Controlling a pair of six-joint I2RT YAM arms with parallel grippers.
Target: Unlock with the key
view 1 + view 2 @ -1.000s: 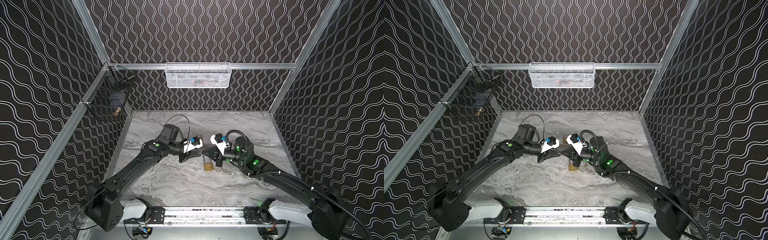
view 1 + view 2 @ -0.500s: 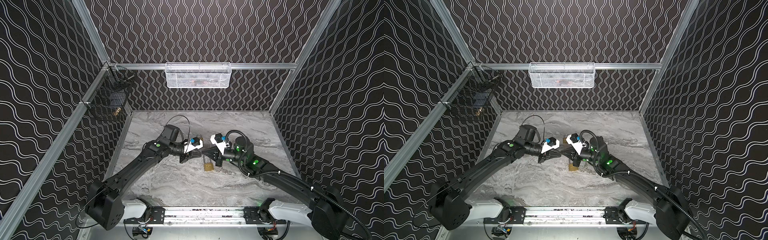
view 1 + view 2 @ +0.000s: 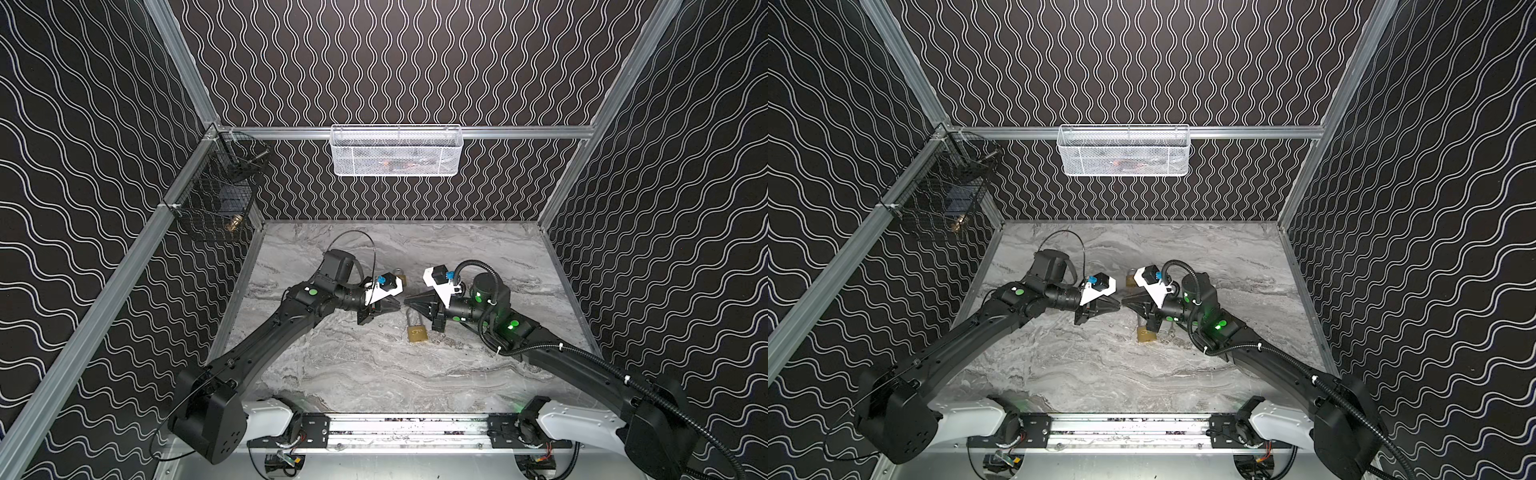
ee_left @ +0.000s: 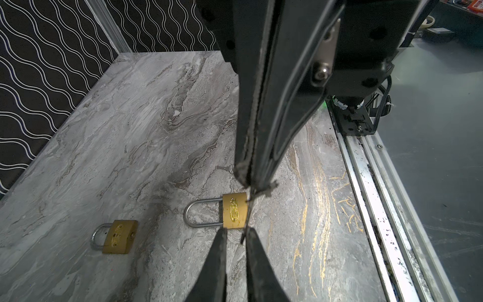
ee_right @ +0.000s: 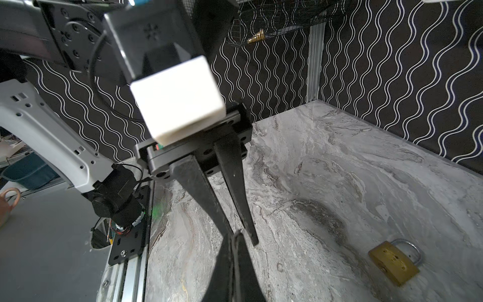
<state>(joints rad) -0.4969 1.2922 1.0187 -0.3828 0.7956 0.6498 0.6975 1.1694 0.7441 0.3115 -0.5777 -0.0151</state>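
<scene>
In both top views the marble-patterned tabletop (image 3: 374,374) is boxed by wavy-lined black walls (image 3: 83,166) on three sides and an aluminium rail (image 3: 407,428) along the lower edge; its lower half lies bare and open, while the arms crowd the centre. The left gripper (image 3: 397,303) and right gripper (image 3: 409,300) meet almost tip to tip at mid-frame; just below them the long-shackled brass padlock (image 3: 417,330) lies flat; a smaller padlock (image 3: 399,273) peeps out above the left gripper. A white mesh basket (image 3: 397,151) hangs at upper centre; a black wire basket (image 3: 220,195) hangs at upper left.

Only the left wrist view shows the key (image 4: 247,217): a thin metal blade, edge-on, pinched in the right gripper's closed fingers (image 4: 243,157); its free end reaches one of the left gripper's fingers (image 4: 258,266), which stand narrowly apart; contact there I cannot tell. Both padlocks lie beyond, well apart, with steel shackles.

In the right wrist view the left gripper's tapered black fingers (image 5: 236,188) show a slim gap; the right gripper's own fingers (image 5: 222,277) are pressed together; only the smaller padlock appears; the key is hidden.
</scene>
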